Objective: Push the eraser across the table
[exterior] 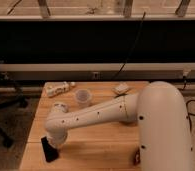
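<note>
The eraser (50, 150), a flat black block, lies near the front left corner of the light wooden table (98, 142). My white arm reaches from the right across the table to it. The gripper (53, 142) is at the arm's left end, pointing down, right at the eraser's upper edge and apparently touching it. The arm's last segment hides most of the gripper.
A white lumpy toy (59, 89) lies at the back left. A small pale cup (82, 96) stands behind the arm. A small white object (122, 89) lies at the back middle. A dark red-brown object (137, 156) peeks out at the front right. An office chair's base (3, 107) stands on the floor at left.
</note>
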`<state>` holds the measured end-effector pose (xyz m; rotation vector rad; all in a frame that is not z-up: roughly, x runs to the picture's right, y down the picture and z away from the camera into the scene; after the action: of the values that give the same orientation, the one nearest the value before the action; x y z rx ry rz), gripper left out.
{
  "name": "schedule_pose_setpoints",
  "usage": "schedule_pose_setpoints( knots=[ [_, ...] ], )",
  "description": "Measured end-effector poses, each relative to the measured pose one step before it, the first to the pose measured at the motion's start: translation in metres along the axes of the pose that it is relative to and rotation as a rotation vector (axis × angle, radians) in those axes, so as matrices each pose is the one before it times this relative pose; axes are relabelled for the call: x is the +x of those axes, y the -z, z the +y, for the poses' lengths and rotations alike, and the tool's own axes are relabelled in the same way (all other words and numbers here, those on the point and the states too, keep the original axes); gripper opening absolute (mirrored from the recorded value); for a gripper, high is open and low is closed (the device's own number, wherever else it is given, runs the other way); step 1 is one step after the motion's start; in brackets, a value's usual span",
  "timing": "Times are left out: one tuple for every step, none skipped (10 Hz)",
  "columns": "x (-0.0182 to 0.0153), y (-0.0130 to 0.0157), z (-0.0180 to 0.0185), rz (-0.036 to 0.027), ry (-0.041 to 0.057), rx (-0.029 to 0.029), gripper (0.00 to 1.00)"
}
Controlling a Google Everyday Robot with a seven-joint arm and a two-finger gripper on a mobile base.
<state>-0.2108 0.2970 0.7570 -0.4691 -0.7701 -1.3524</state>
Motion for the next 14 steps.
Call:
schedule_pose_setpoints(
  knots=[
    [-0.00045, -0.00107, -0.00286, -0.00326, 0.01116, 0.00215, 0.0],
    [-0.00038, -0.00096, -0.00247, -0.0027, 0.0094, 0.00168, 0.0],
    [-0.00109, -0.00107, -0.00492, -0.00313, 0.01793, 0.00284, 0.0],
    [-0.00108, -0.00042, -0.00457, -0.00172, 0.01601, 0.00265, 0.0],
    [-0.00096, -0.0002, -0.00373, -0.00107, 0.01236, 0.00204, 0.0],
    [-0.00126, -0.00048, -0.00421, -0.00159, 0.01414, 0.00207, 0.0],
    [-0.00179, -0.00072, -0.00527, -0.00256, 0.01934, 0.00282, 0.0],
    [-0.00142, -0.00057, -0.00383, -0.00184, 0.01486, 0.00455, 0.0],
    [-0.00119, -0.00057, -0.00268, -0.00177, 0.01195, 0.00463, 0.0],
    [-0.00259, -0.00115, -0.00336, -0.00297, 0.01817, 0.0044, 0.0],
    [-0.00218, -0.00096, -0.00359, -0.00243, 0.01641, 0.00519, 0.0],
    [-0.00218, -0.00079, -0.00344, -0.00173, 0.01803, 0.00604, 0.0],
    [-0.00194, -0.00032, -0.00316, -0.00114, 0.01591, 0.00784, 0.0],
    [-0.00245, 0.00038, -0.00382, -0.00031, 0.01569, 0.01571, 0.0]
  ],
)
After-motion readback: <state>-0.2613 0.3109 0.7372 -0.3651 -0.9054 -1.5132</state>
